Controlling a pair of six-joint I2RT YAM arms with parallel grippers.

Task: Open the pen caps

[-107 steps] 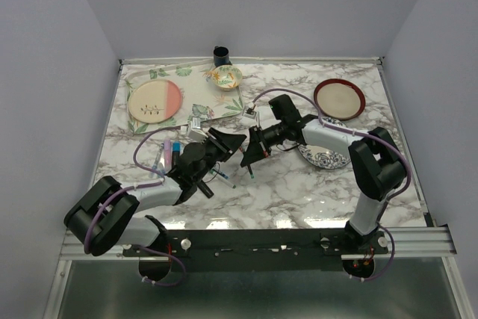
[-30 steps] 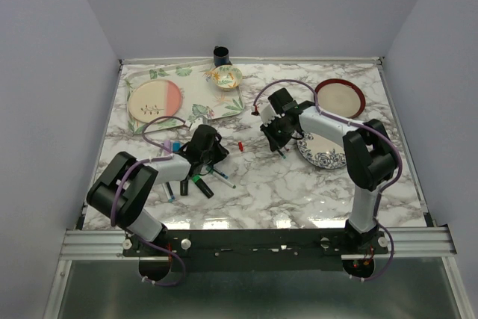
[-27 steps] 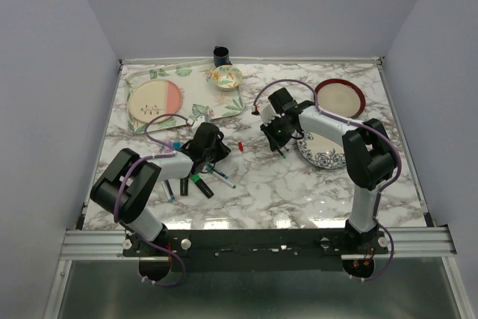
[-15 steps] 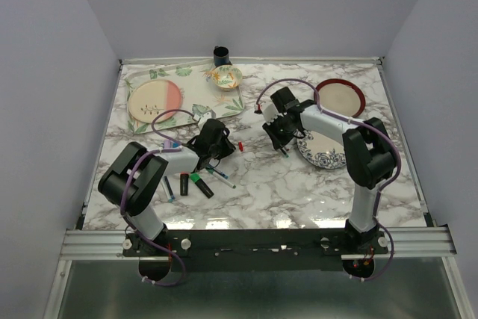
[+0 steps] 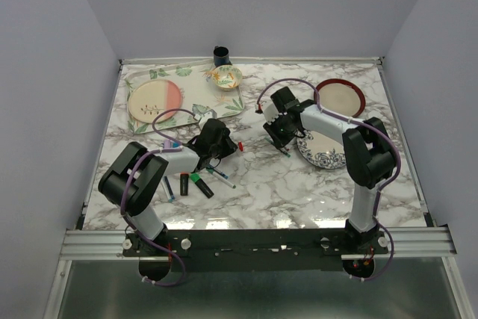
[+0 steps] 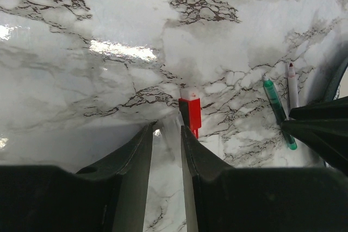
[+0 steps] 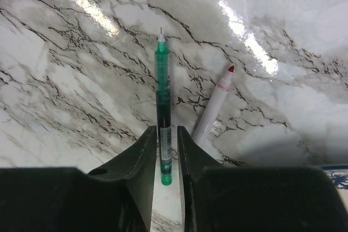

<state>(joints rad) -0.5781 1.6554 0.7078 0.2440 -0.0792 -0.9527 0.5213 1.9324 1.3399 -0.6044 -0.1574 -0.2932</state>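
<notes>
Red pen cap (image 6: 191,113) lying flat on the marble table (image 6: 81,36), long axis pointing away from the left gripper (image 6: 166,127), pale end farthest, just beyond its narrowly parted, empty fingers, right gripper (image 7: 167,130) slightly parted astride a green pen (image 7: 162,91)

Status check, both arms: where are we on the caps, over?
Left gripper open, empty; red cap on marble by its tips. Right gripper open astride uncapped green pen. White pen lies alongside.
</notes>
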